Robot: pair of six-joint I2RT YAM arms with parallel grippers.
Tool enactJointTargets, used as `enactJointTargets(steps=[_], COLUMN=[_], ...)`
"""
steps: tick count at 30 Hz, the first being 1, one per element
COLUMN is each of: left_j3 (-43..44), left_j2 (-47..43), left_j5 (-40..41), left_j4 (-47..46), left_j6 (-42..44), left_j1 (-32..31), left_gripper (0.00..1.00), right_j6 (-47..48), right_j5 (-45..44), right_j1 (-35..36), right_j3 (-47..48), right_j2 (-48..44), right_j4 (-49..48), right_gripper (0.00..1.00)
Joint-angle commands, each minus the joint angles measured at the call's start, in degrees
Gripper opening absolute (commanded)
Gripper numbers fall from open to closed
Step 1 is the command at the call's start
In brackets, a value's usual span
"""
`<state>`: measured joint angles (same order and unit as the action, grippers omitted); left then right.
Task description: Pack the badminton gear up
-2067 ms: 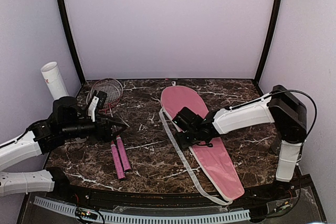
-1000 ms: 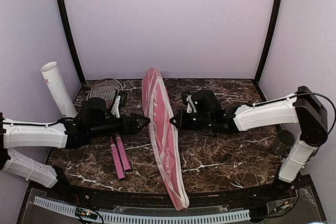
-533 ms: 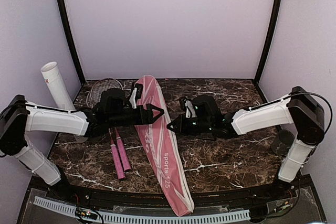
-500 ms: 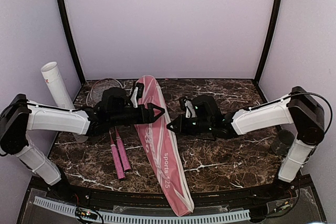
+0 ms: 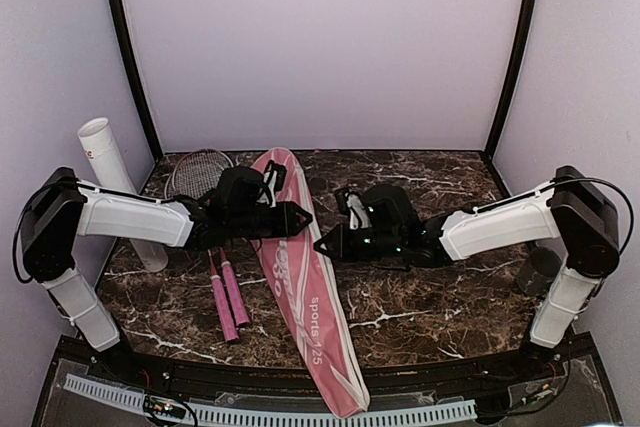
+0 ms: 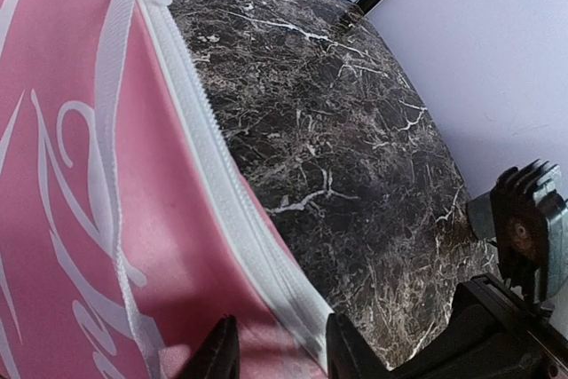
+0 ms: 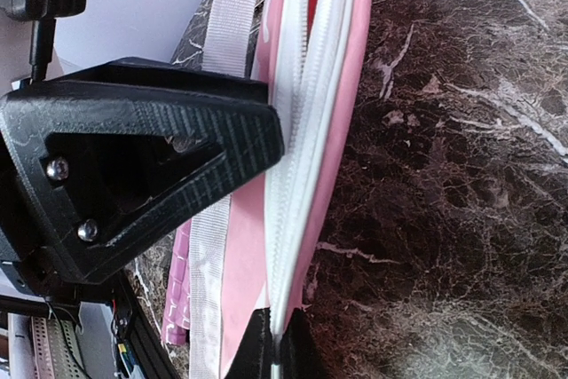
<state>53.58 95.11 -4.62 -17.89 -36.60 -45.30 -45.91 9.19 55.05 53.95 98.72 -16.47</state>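
Bag: the pink racket-shaped fabric bag point(image 5: 300, 297) lies slantwise down the middle of the dark marbled counter point(image 5: 450, 297), with its white zipper edge point(image 6: 213, 175) turned up between the two arms.
Right gripper: the right gripper point(image 7: 275, 343) is clamped tight on the zipper edge near the bag's wide end.
Left gripper: the left gripper point(image 6: 280, 352) has its jaws narrow, one fingertip on each side of the zipper band. I cannot tell whether they pinch it yet.
Other gear: two thin red-framed rackets with pink handles point(image 5: 225, 297) lie just left of the bag, and the long white tube point(image 5: 110, 172) leans at the left wall. No shuttlecocks are in view.
Step in hand: probably spreading the bag's mouth so the rackets can slide in.
Doing it well: the left side should bite only its own lip, not both layers — then the two arms draw apart gently and low, so the bag neither lifts nor rolls.
Risk: a shallow pinch may let the thin fabric slip out — seat it deeper before pulling.
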Motion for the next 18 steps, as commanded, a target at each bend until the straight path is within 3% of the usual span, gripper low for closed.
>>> enactJointTargets(steps=[1, 11, 15, 18], left_j3=[1.95, 3.95, 5.53, 6.33], left_j2=[0.78, 4.04, 4.47, 4.64], left_j5=[1.34, -2.91, -4.60, -5.80], left_j4=[2.11, -2.12, -2.11, -1.55], left_j6=[0.41, 2.51, 4.58, 5.86], left_j1=[-0.32, -0.32, -0.32, -0.32], left_gripper=[0.32, 0.00, 0.00, 0.00], right_j6=[2.28, -1.48, -4.81, -6.05], right_j5=[-0.52, -6.94, -9.09, -8.23], right_j1=[0.99, 1.08, 0.06, -0.66], right_j3=[0.85, -0.14, -2.39, -5.01], right_j2=[-2.03, -3.88, -4.84, -5.97], right_j4=[-0.29, 3.44, 4.16, 1.72], right_gripper=[0.00, 0.01, 0.32, 0.45])
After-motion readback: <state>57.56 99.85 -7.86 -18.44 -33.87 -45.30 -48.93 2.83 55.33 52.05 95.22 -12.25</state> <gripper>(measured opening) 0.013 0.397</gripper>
